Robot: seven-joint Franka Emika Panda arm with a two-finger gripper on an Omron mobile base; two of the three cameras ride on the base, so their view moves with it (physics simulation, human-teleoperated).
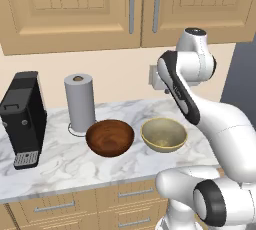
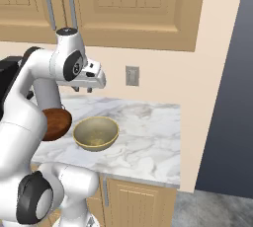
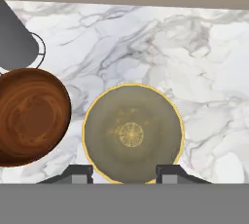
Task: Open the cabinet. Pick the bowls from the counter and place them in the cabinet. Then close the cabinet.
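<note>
Across the frame's top, the light-wood wall cabinet (image 1: 75,9) sits with both doors shut. Below, white marble counter (image 1: 65,161) carries black coffee machine (image 1: 22,119), grey paper-towel roll (image 1: 80,101), reddish-brown wooden bowl (image 1: 110,137) and pale beige ceramic bowl (image 1: 164,134), both empty. Gripper (image 3: 124,173) hovers part-open above beige, holding nothing.

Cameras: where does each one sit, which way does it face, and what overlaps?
Left base view: behind-left, facing the closed cabinet and counter; arm at right.
Right base view: behind-right; arm at left, gripper above the counter.
Hand view: looks straight down; fingers frame the beige bowl.
Shared: beige bowl and wooden bowl appear in all three.
</note>
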